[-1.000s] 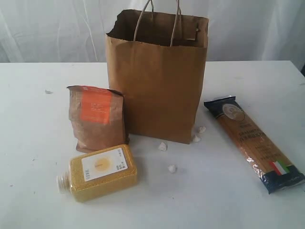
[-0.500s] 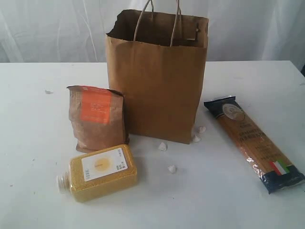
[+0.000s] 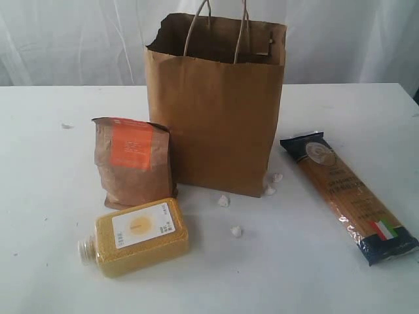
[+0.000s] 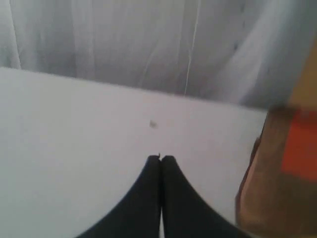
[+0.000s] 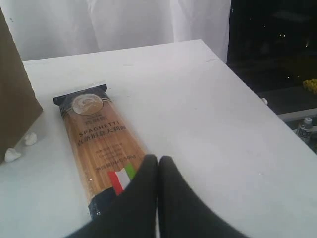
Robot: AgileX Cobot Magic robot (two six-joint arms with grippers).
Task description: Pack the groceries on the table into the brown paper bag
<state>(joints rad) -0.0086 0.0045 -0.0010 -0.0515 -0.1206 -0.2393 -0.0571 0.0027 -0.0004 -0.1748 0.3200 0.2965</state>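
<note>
Lying flat on the table [image 3: 301, 261] near the brown paper bag [image 3: 219, 118], the long spaghetti packet [image 3: 349, 196] looked light, brittle and slick, best pinched mid-length; left gripper [image 4: 161, 159] and right gripper [image 5: 158, 161] were clenched, empty.

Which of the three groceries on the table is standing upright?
The brown pouch with the orange label. The yellow grain bottle lies on its side and the spaghetti packet lies flat.
</note>
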